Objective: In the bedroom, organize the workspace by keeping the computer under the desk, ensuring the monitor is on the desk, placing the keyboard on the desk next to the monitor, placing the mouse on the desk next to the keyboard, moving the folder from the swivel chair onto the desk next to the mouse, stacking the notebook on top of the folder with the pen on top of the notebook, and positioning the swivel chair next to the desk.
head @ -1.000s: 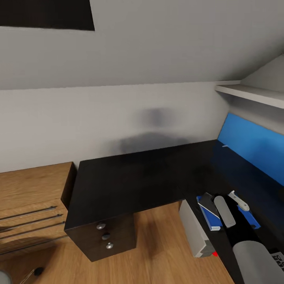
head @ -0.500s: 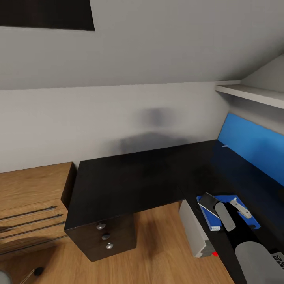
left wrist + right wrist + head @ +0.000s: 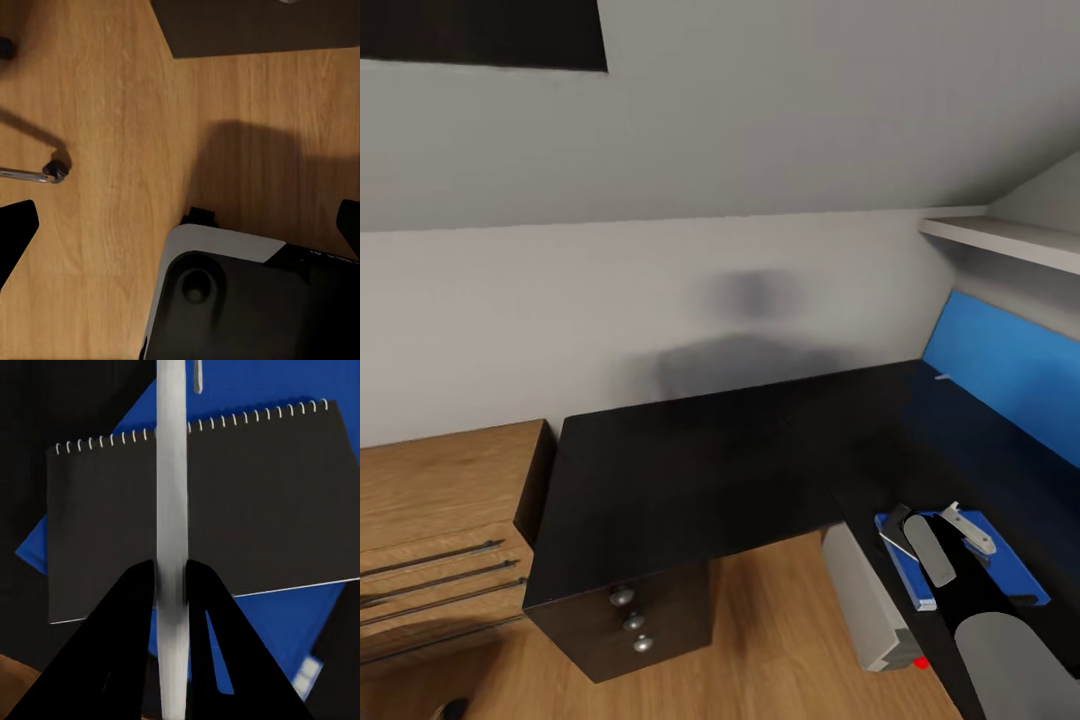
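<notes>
My right gripper (image 3: 171,585) is shut on the pen (image 3: 171,472), a thin white-silver stick held lengthwise across the notebook (image 3: 262,525). This dark pad with a wire spine lies on the blue folder (image 3: 300,622). I cannot tell whether the pen touches the notebook. In the head view the folder (image 3: 1010,575) rests on the black desk (image 3: 690,470) near the blue back panel (image 3: 1010,375), with the pen (image 3: 968,528) and right gripper (image 3: 957,542) above it. The grey computer (image 3: 865,600) stands under the desk. My left gripper (image 3: 180,229) hangs open over the wood floor.
A black three-drawer cabinet (image 3: 632,622) stands under the desk's left end, beside a wooden drawer chest (image 3: 440,520). A white shelf (image 3: 1005,240) juts out above the blue panel. Below the left gripper are my own base (image 3: 225,300) and a chair castor (image 3: 54,171).
The whole head view has shifted slightly, so the camera moved. The right gripper with the pen has crept a little nearer over the folder and notebook.
</notes>
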Robot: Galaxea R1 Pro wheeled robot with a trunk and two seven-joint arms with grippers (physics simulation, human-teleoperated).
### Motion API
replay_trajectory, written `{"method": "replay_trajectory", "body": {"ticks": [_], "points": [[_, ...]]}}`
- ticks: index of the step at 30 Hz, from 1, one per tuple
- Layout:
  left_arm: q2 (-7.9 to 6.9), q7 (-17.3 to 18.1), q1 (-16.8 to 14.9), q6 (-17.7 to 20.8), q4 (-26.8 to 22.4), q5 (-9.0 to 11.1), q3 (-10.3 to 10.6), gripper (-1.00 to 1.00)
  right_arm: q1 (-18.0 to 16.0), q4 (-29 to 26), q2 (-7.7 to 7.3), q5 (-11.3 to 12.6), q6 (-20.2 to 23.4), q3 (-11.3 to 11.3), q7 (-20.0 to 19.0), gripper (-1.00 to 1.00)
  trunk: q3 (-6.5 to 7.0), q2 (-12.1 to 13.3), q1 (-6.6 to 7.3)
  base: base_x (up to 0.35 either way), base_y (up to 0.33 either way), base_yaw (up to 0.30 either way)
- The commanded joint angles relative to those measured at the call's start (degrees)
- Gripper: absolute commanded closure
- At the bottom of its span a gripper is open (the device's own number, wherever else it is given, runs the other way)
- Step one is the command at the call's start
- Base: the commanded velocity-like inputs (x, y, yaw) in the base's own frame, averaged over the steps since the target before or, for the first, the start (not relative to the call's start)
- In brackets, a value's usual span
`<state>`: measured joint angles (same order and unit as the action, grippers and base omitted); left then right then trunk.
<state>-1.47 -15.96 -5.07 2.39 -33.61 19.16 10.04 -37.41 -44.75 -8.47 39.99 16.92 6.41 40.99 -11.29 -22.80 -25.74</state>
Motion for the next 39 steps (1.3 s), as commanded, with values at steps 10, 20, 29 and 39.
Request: {"method": "replay_trajectory", "body": {"ticks": [10,20,29,39], "points": [[-0.03,-0.5,0.0,0.2,-0.1,0.3,0.5,-1.0,-3.0,7.1,-0.05,-4.3,-5.1,0.0,0.1,1.0,-0.12,-0.1,-0.05,0.143,0.003,0.0],[0.06,-0.4,0.0,0.2,-0.7,0.4,0.5,-1.0,-7.2,18.5,0.01,-10.4,-15.1,0.1,-4.0,1.0,-0.12,-0.1,-0.05,0.005,0.0,0.0],[0.07,-0.6,0.0,0.2,-4.2,0.5,0.3,-1.0,-8.4,21.2,-0.73,-10.8,-15.5,0.3,-4.8,1.0,-0.65,-1.3,-0.71,0.0,0.0,0.0],[0.06,-0.8,0.0,0.2,-4.7,0.4,0.2,-1.0,-9.7,22.9,-1.28,-10.6,-14.8,0.4,-4.7,1.0,-2.45,-5.3,-2.9,0.0,0.0,0.0]]}}
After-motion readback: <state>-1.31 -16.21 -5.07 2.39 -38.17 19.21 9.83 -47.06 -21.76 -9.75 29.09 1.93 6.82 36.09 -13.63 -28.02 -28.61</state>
